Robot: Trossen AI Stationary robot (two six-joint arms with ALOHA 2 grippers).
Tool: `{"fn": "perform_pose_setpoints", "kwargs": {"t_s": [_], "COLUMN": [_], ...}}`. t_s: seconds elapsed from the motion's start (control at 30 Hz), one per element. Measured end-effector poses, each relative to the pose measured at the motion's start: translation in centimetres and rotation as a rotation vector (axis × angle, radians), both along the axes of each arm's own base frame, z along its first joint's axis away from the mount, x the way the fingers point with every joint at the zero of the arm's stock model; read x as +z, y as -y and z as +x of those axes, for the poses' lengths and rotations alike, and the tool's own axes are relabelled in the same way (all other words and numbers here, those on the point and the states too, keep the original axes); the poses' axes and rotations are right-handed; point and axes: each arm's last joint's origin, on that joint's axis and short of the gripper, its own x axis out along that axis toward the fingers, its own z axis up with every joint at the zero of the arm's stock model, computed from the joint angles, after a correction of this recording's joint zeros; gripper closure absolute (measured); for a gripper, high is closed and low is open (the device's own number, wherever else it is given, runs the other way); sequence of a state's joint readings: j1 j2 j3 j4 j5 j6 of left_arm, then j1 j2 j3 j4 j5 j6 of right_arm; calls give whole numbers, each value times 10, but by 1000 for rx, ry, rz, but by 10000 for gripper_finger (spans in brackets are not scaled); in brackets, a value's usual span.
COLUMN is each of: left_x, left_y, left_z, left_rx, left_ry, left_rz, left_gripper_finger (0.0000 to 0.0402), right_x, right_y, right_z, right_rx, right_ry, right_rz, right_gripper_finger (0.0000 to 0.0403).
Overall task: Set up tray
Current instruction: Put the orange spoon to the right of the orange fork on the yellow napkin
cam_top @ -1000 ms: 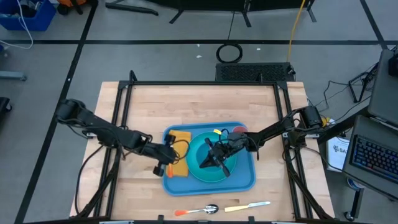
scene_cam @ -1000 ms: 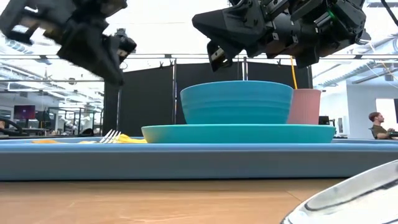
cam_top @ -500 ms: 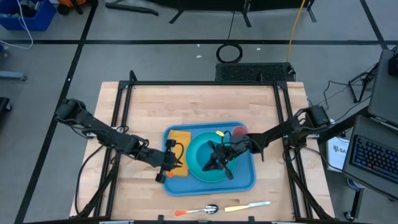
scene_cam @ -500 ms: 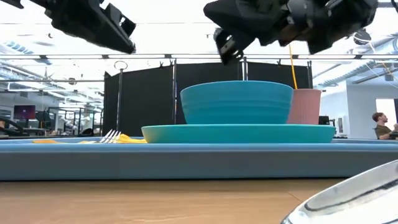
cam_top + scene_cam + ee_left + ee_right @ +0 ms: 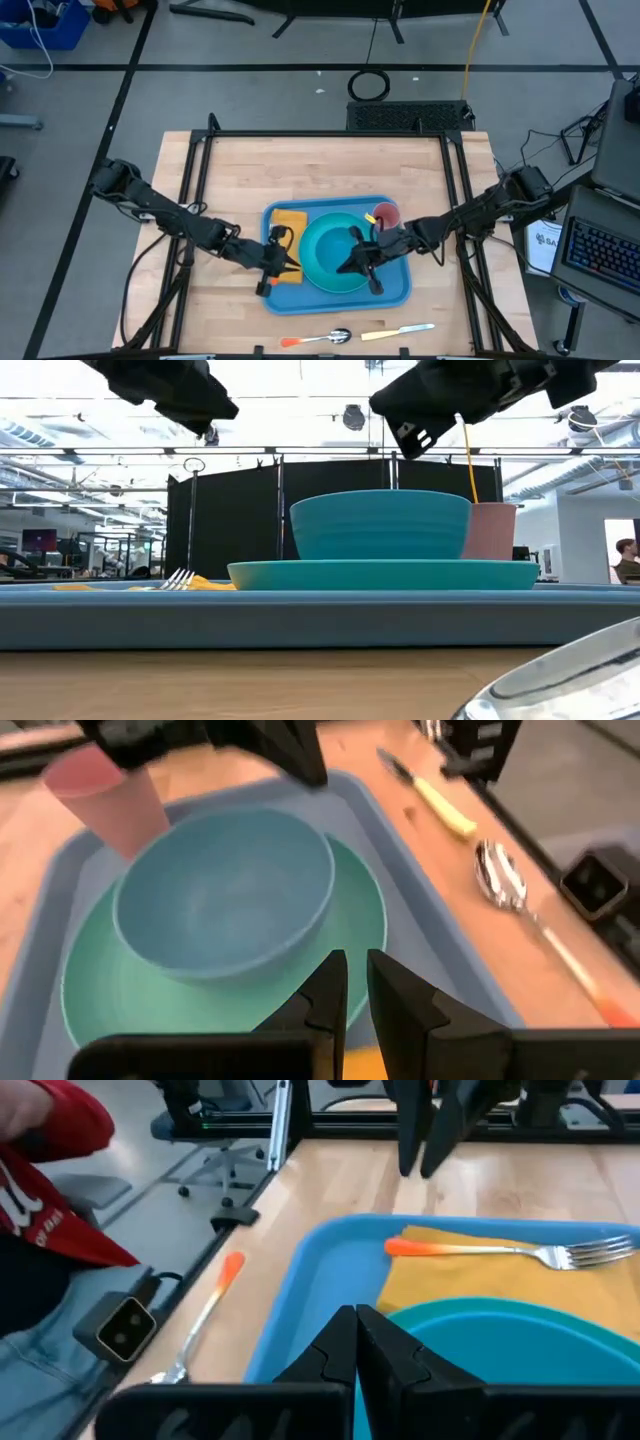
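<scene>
The blue tray (image 5: 396, 291) lies on the table's near half. On it stands a teal plate (image 5: 380, 574) with a blue bowl (image 5: 380, 525) inside, and a pink cup (image 5: 385, 215) at its far right corner. A yellow napkin (image 5: 480, 1285) carrying an orange-handled fork (image 5: 520, 1252) covers the tray's left end. My left gripper (image 5: 357, 982) hovers slightly open over the napkin end, pointing at the bowl. My right gripper (image 5: 357, 1330) is shut above the plate's near right part and points toward the napkin. Neither one touches anything.
A spoon (image 5: 320, 339) with an orange handle and a yellow-handled knife (image 5: 400, 331) lie on the wood between the tray and the near edge. Bare wood stretches behind the tray. A person's red sleeve (image 5: 50, 1140) shows beyond the table's near left.
My left gripper has risen above the tray. My right gripper drew back from over the bowl toward the table's near right. My left gripper shifted a little right over the napkin. The tableware stayed put.
</scene>
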State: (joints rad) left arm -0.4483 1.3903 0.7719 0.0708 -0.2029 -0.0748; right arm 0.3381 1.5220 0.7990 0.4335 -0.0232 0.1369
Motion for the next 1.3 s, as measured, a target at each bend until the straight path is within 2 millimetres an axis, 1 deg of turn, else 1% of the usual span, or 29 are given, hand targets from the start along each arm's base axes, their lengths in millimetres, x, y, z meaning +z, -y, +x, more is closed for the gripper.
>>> {"fn": "perform_pose_setpoints", "kwargs": {"t_s": [0.2, 0.4, 0.57, 0.67, 0.73, 0.8, 0.87, 0.97, 1.07, 1.17, 1.3], "left_x": [3, 3, 0, -8, -12, -18, -25, -31, -30, -25, -21], "left_y": [-4, -1, 9, 18, 23, 27, 32, 46, 68, 87, 96], "left_z": [3, 2, 0, 0, 5, 7, 11, 19, 31, 44, 53], "left_rx": [39, 80, 108, 114, 129, 134, 118, 59, -22, -56, -3], "left_ry": [33, -13, -53, -82, -66, -95, -131, -192, -231, -277, -373], "left_rz": [3, -184, -300, -338, -385, -430, -484, -507, -483, -455, -418], "left_gripper_finger": [353, 353, 353, 353, 353, 353, 353, 353, 353, 353, 353], "right_x": [0, -3, -5, -5, -6, -7, -8, -11, -14, -15, -15], "right_y": [5, 12, 15, 15, 15, 13, 13, 11, 7, 1, -8], "right_z": [2, 3, 3, 3, 2, 1, 1, -1, -5, -7, -10], "right_rx": [15, 21, 30, 31, 34, 41, 46, 48, 68, 87, 114], "right_ry": [25, 18, 10, 7, 0, -9, -21, -58, -96, -105, -96], "right_rz": [-85, -151, -189, -192, -193, -196, -197, -185, -197, -198, -197], "right_gripper_finger": [403, 403, 403, 403, 403, 403, 403, 403, 403, 403, 403]}}
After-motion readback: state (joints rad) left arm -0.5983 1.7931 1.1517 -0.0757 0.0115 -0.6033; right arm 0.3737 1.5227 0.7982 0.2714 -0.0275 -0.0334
